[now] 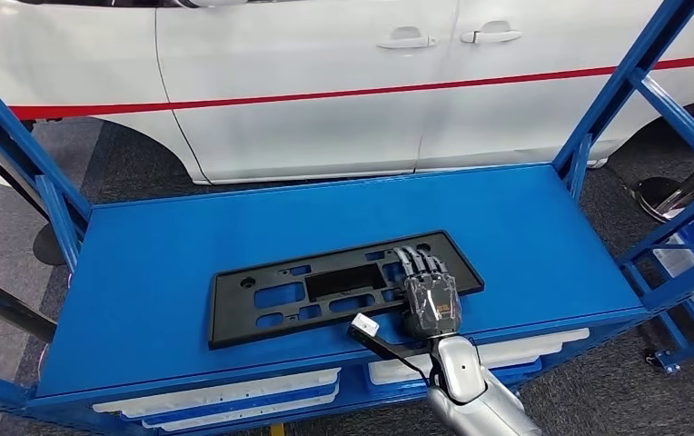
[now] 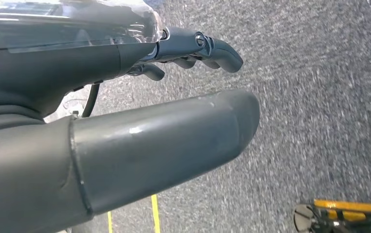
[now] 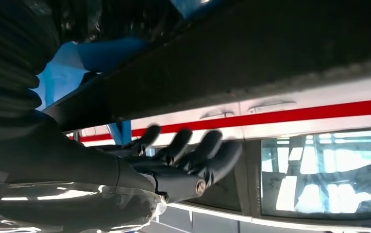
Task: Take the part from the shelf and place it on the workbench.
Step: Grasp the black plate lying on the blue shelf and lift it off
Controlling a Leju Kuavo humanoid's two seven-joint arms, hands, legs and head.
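White car (image 1: pixel 325 82) fills the back of the head view, red stripe (image 1: pixel 371 91) running along its doors, two door handles (image 1: pixel 407 40) near the top. In front of it stands the blue shelf (image 1: pixel 189 272), a flat top deck framed by slanted blue uprights (image 1: pixel 629 77) on both sides, with white trays (image 1: pixel 225 398) tucked into the level under the front edge. Grey carpet floor (image 1: pixel 125 163) around it. The part (image 1: pixel 316 291), a long flat black plastic panel with rectangular cutouts, has its near edge raised off the shelf deck, slightly angled, near the front-middle. The right arm (image 1: pixel 470 381), silver, comes up from below the front edge, and the right hand (image 1: pixel 427 289) rests palm-down on the right end of the part, fingers (image 1: pixel 421 263) stretched forward and slightly spread over the panel (clear plastic wrap over the back of the hand). Cannot tell whether the thumb is hooked under the edge, so grasp unclear; the part's near edge is lifted off the deck. In the right wrist view the fingers (image 3: pixel 188 155) are extended and apart, a dark edge close by them, car stripe behind. The left hand (image 2: pixel 140 131) hangs over the grey carpet, thumb straight, fingers (image 2: pixel 208 48) lightly curled, holding nothing. A small white connector (image 1: pixel 364 324) on a black cable sits by the right wrist.
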